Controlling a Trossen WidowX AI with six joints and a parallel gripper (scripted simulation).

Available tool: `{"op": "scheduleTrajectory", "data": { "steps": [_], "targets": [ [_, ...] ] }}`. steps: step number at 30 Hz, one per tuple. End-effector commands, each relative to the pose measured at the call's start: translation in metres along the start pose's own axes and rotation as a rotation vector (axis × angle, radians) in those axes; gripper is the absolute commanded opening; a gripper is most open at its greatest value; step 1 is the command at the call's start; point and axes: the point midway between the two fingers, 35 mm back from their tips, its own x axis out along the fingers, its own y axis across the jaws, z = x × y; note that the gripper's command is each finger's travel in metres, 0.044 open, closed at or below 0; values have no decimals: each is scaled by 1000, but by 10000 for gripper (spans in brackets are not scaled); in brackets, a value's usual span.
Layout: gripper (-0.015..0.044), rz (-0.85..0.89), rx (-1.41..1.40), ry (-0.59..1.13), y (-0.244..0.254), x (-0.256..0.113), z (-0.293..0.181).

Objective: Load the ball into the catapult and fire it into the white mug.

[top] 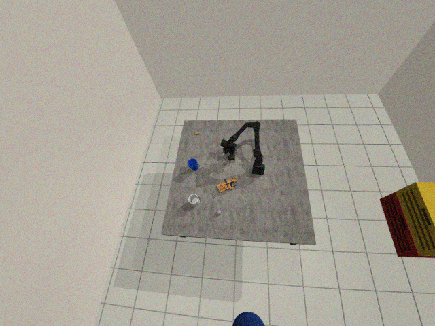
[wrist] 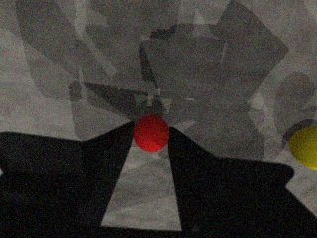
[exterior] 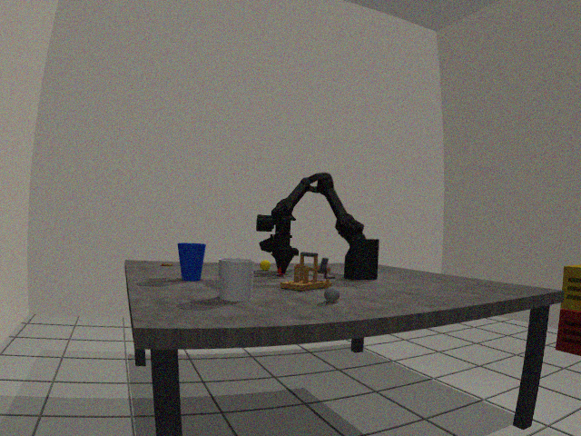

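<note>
My gripper (top: 231, 159) (exterior: 280, 271) (wrist: 152, 128) points down at the table, shut on a red ball (exterior: 280, 272) (wrist: 152, 133) that touches both fingertips in the wrist view. In the top view the arm hides this ball. The wooden catapult (top: 222, 187) (exterior: 305, 285) stands on the table, apart from the gripper and in front of it in the exterior view. The white mug (top: 193, 199) (exterior: 235, 280) stands upright to the left of the catapult in the top and exterior views. I cannot make out any ball on the catapult.
A yellow ball (exterior: 265, 265) (wrist: 306, 147) lies beside the gripper. A blue cup (top: 192, 164) (exterior: 191, 261) stands beyond the mug. A grey ball (top: 218, 212) (exterior: 331, 294) lies near the catapult. A small orange piece (top: 196, 133) (exterior: 166, 264) lies near the far left corner.
</note>
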Motion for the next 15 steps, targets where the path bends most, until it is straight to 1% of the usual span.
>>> {"op": "scheduleTrajectory", "data": {
  "steps": [1,5,15],
  "targets": [
    [102,3,-6,0,1,1,0],
    [0,6,-6,-1,1,-8,2],
    [0,15,-6,-1,-2,-70,7]
  ]
}}
